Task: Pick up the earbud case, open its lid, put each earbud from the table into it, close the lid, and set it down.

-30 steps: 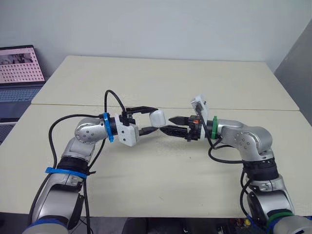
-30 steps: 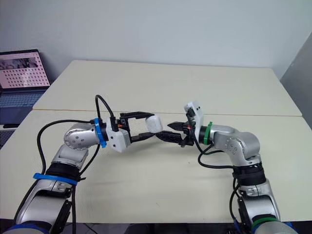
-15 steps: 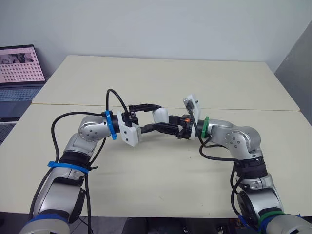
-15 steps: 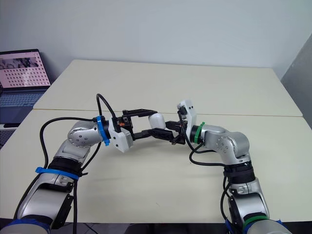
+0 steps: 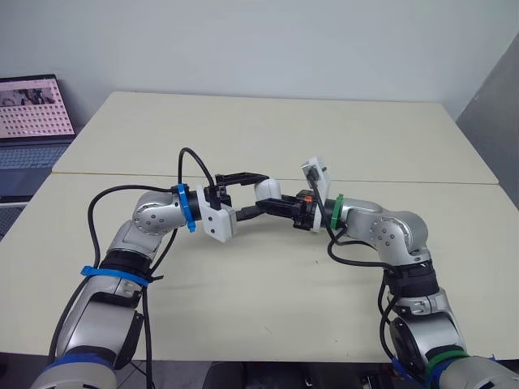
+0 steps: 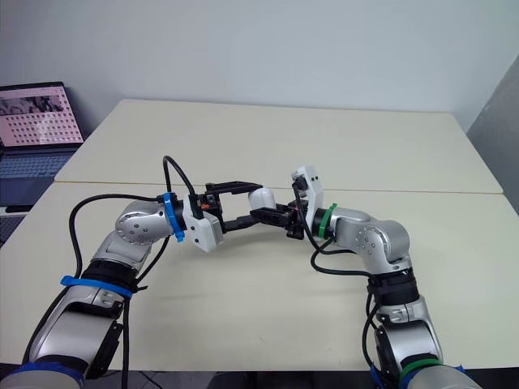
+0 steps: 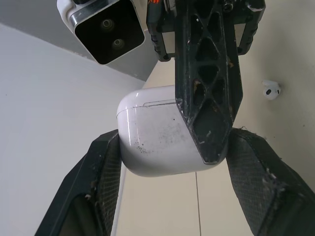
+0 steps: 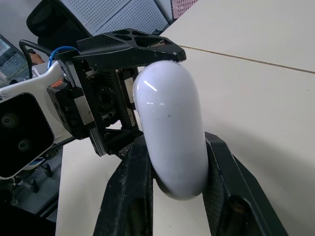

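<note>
At the centre, the left gripper (image 7: 172, 141) clamps the glossy white rounded earbud case (image 5: 268, 190) above the cream table (image 5: 243, 312); the right gripper (image 8: 176, 147), apart a second ago, now pinches its other end (lid still shut), likely readying the opening.

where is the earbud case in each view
Left eye view: case mid-picture, between the arms.
Right eye view: case mid-picture, between the arms.
Left wrist view: case central, in the left pincer.
Right wrist view: case central, in the right pincer.
Shared landmark: the left pincer gripping it.
</note>
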Robot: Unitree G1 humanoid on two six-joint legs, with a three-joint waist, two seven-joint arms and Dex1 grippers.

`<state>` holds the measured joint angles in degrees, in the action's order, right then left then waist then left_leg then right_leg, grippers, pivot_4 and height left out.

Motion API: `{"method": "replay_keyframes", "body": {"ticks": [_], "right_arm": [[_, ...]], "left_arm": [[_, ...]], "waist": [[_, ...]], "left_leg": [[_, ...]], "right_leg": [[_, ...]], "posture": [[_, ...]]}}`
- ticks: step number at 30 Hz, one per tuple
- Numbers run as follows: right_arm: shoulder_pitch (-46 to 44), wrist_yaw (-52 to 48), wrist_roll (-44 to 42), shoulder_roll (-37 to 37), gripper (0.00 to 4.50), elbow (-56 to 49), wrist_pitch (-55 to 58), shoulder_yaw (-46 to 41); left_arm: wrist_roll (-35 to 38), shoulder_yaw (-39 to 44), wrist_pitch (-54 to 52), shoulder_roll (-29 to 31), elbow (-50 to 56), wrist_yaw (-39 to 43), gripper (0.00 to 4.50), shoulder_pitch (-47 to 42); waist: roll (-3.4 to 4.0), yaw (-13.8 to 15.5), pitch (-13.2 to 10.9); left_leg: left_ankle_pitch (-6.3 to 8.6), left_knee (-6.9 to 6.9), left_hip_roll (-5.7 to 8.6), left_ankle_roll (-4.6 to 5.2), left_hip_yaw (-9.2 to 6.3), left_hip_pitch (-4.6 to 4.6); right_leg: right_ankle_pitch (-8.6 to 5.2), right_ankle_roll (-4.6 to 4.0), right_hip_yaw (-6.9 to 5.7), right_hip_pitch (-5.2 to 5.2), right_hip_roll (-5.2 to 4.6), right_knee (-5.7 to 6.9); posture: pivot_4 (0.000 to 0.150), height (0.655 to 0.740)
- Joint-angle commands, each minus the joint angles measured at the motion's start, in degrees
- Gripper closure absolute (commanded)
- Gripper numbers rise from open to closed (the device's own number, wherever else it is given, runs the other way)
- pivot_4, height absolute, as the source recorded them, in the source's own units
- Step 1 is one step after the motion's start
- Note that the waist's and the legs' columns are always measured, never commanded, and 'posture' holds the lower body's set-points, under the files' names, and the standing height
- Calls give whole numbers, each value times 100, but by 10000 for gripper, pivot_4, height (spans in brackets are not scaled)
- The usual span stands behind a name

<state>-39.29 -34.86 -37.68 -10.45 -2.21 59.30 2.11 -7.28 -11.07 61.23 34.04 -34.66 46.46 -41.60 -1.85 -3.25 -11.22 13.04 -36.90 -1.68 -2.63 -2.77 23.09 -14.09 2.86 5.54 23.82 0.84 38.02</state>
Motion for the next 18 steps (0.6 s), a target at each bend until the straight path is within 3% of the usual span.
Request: {"method": "replay_keyframes", "body": {"ticks": [1,5,9,13,15,18], "right_arm": [[-153,56,-29,-49,36152,-36,-160,-216],[-175,96,-37,-50,36218,-62,-190,-282],[-152,169,288,-224,36218,-77,-483,-160],[-128,20,1487,-809,36218,14,-1580,680],[-138,-183,1985,-1063,36218,-21,-2094,1161],[-161,-417,2364,-1215,36218,-87,-2488,1562]], "left_arm": [[269,-98,16,5,181,16,13763,-63],[566,-139,-129,62,253,192,714,-15],[1205,-132,-828,194,655,650,291,110],[2278,-88,-3813,562,1801,1472,291,56],[2439,-91,-4791,749,2027,1845,291,-139],[2497,-120,-5449,862,2091,2325,6359,-356]], "waist": [[0,0,0],[0,-1,0],[0,-7,0],[0,-9,0],[0,-15,-1],[1,-41,-1]], "left_leg": [[0,0,0,0,0,0],[0,0,0,0,0,0],[0,2,-1,0,-1,0],[0,0,-1,0,0,6],[0,-6,0,0,-1,24],[-1,-3,-2,1,-1,27]], "right_leg": [[0,0,0,0,0,0],[0,-1,0,0,0,0],[0,0,0,2,1,1],[-9,14,0,8,1,2],[-9,15,-1,25,1,6],[-10,15,-1,31,8,5]], "posture": [[1500,7400],[1500,7400],[1500,7400],[1500,7400],[1500,7400],[1500,7400]]}}
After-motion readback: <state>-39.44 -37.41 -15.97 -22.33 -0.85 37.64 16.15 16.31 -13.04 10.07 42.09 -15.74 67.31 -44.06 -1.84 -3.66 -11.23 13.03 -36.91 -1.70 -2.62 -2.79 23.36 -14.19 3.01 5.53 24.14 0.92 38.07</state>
